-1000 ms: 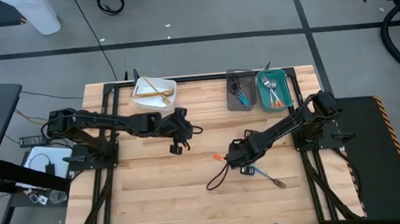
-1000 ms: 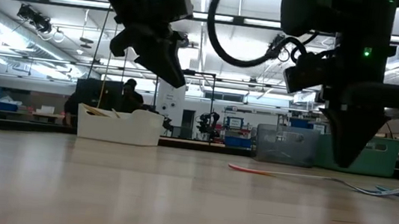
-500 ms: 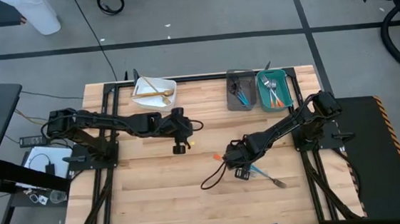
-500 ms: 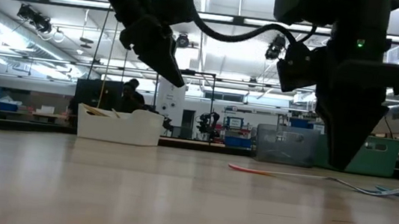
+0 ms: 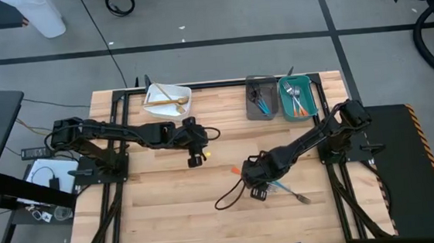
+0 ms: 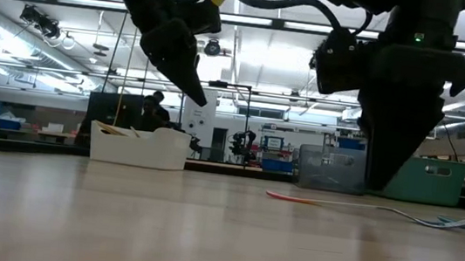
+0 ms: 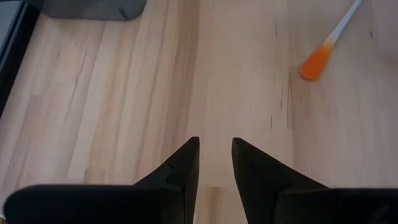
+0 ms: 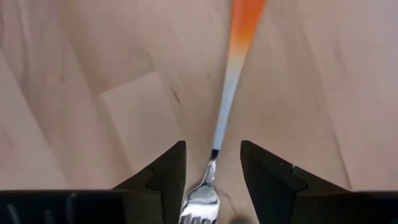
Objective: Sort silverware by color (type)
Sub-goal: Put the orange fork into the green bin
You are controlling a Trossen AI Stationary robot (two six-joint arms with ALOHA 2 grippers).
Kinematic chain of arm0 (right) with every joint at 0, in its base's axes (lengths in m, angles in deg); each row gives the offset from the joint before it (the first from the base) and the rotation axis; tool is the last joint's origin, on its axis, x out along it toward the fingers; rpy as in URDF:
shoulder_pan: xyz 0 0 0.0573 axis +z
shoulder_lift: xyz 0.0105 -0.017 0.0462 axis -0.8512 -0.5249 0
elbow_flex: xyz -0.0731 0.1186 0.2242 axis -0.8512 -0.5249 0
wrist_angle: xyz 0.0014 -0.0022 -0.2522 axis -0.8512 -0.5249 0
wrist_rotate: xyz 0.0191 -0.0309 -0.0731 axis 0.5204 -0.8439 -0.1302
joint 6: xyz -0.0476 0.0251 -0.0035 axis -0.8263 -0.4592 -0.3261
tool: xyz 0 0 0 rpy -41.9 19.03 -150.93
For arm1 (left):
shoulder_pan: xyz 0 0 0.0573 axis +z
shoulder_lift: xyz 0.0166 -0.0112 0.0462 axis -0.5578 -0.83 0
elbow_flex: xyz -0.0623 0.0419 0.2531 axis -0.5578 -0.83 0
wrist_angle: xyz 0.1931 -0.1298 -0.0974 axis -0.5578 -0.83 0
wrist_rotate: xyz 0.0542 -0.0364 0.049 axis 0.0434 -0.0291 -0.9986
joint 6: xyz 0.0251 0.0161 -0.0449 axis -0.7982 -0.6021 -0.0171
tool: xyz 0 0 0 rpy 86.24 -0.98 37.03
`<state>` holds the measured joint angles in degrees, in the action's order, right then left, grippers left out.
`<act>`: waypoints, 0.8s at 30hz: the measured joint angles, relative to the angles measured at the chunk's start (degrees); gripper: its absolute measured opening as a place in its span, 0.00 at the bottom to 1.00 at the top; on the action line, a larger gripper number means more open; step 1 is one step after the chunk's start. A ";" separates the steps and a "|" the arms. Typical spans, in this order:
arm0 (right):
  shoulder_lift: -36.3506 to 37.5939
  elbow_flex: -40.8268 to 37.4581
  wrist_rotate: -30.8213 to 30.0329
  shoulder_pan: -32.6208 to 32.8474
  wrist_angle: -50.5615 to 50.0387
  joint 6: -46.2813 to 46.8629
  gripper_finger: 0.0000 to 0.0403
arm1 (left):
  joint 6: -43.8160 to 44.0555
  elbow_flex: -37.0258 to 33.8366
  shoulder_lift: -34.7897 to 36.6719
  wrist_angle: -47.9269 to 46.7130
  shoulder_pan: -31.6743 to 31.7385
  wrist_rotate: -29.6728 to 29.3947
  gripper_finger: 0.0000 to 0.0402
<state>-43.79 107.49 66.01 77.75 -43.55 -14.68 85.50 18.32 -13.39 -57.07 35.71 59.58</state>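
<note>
Between the right gripper's [image 8: 211, 171] spread fingers lies an orange-handled fork [image 8: 231, 87], flat on the wooden table [image 5: 170, 210], metal tines nearest the wrist, not yet gripped. Step in hand, as I judge: picking this fork. Next: lower, close on the shaft, carry it to the teal bin [image 5: 296, 98] well beyond. Left gripper [image 7: 214, 163] hovers apart, fingers slightly parted, empty.

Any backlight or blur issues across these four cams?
Low view: bright ceiling lights behind, both arms near-black silhouettes. Right wrist view: orange-handled fork sharp on the table, right claw open astride it. Left wrist view: even light, orange tip soft. High view: flat, no glare.
</note>
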 joint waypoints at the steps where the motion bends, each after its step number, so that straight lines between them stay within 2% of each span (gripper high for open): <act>1: 0.00 0.00 -1.05 0.10 0.00 0.49 0.40 | 0.00 0.02 0.00 -0.20 0.00 0.00 0.25; 6: -0.02 -0.66 -2.76 0.31 1.19 1.15 0.40 | 0.01 0.01 0.00 -0.26 0.00 0.00 0.25; 19: 0.10 -6.52 -0.75 0.36 6.75 2.57 0.38 | 1.49 0.02 0.00 -0.03 -0.12 0.19 0.25; 24: 0.15 -6.91 -1.63 0.38 6.89 1.56 0.29 | -1.58 0.02 -0.02 0.09 -0.17 6.73 0.26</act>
<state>-43.64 100.58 64.38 78.13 -36.66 -13.13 83.92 18.34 -13.41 -56.98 35.53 66.30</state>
